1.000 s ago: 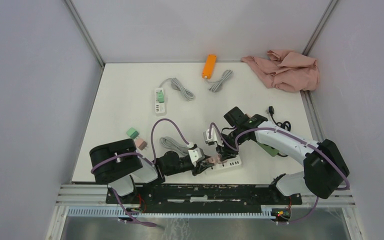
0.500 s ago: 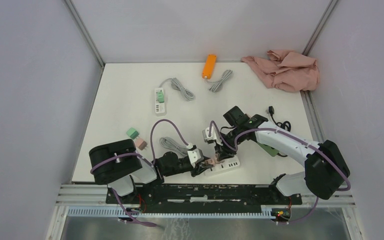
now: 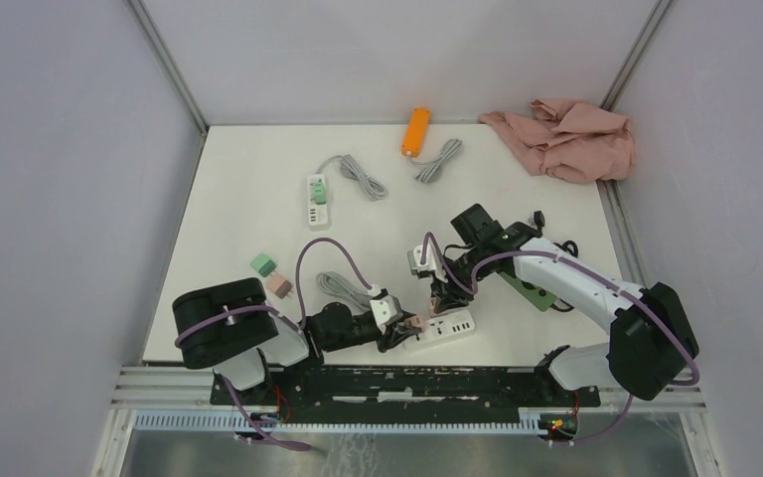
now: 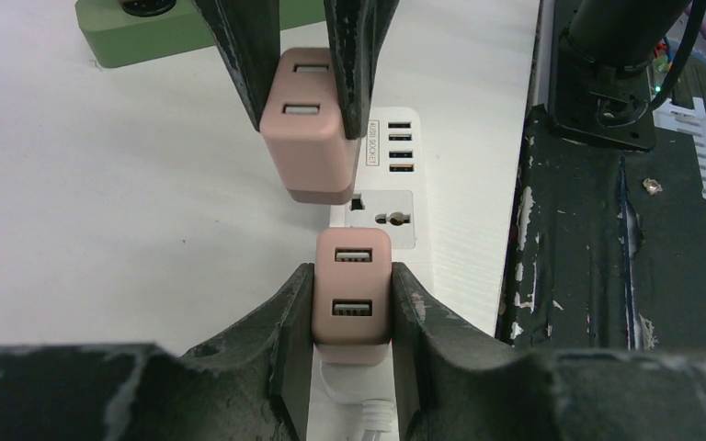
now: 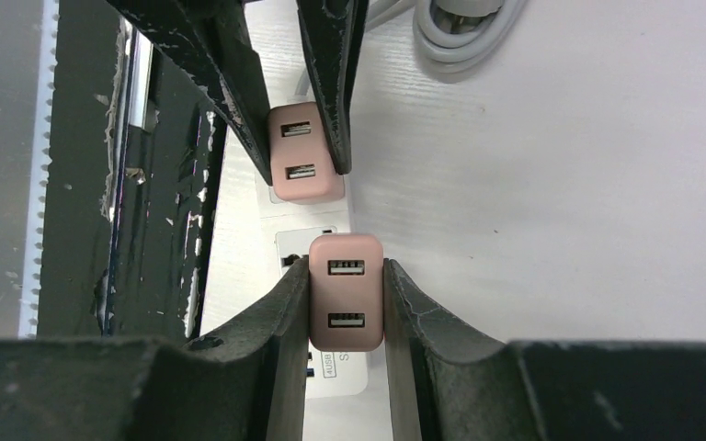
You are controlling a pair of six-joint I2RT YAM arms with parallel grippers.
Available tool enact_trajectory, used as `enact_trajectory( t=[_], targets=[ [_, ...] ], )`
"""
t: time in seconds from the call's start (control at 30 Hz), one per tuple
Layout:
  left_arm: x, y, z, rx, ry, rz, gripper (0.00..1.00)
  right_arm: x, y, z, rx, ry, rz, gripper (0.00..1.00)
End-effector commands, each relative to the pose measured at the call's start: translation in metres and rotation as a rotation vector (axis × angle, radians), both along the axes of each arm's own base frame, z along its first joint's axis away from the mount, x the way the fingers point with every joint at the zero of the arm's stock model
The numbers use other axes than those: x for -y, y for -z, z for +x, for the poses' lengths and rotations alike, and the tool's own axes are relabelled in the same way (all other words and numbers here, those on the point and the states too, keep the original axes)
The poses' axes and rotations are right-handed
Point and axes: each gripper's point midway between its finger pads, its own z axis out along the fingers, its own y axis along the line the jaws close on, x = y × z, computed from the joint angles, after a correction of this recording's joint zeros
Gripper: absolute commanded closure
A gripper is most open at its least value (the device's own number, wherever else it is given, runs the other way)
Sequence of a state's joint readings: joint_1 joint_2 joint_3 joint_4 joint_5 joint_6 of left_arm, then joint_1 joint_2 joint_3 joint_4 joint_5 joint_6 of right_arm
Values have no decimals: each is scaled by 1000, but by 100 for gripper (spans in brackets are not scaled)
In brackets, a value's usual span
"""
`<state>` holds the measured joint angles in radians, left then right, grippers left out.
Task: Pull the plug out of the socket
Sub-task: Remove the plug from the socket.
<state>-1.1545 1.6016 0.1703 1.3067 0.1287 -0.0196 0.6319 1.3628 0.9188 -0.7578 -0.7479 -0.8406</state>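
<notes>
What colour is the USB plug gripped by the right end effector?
The plug is dusty pink, with two USB ports on its face; the right wrist view shows it best.

A white table [image 3: 248, 199] forms the base of a booth. Plain pale grey walls close it in on three sides: back wall [image 3: 387, 50], left wall [image 3: 50, 179] and right wall [image 3: 725, 149]. A slim metal post stands at each far corner, the left post [image 3: 169, 65] and the right post [image 3: 636, 55]. A scuffed black plate [image 3: 407, 383] runs along the table's near edge, with a ribbed aluminium rail [image 3: 358, 421] just on its near side. The light is soft and even, and shadows are faint.
</notes>
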Motion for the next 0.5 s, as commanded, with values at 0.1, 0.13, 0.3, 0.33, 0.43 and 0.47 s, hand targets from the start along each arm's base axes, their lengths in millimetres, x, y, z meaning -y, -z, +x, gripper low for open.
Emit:
enact_trajectory(
  t=[0.1,0.13,0.3,0.33,0.43,0.47],
  targets=[
    [-5,-12,10,-136,-125,-49,28,-11,-53,31,-19,155,164,100],
    [-4,-19,12,-145,-139,-60,23,-11,-56,34,-34,175,175,99],
    [1,-39,21,-167,-178,-10,13,-14,-67,42,-133,252,221,99],
    [0,-42,22,-174,-193,1,12,-14,-69,43,-159,271,232,99],
    [-9,-51,28,-234,-266,4,8,-17,-79,46,-251,308,279,98],
    [-12,-54,29,-263,-289,-2,8,-18,-82,47,-280,325,291,98]
  ],
)
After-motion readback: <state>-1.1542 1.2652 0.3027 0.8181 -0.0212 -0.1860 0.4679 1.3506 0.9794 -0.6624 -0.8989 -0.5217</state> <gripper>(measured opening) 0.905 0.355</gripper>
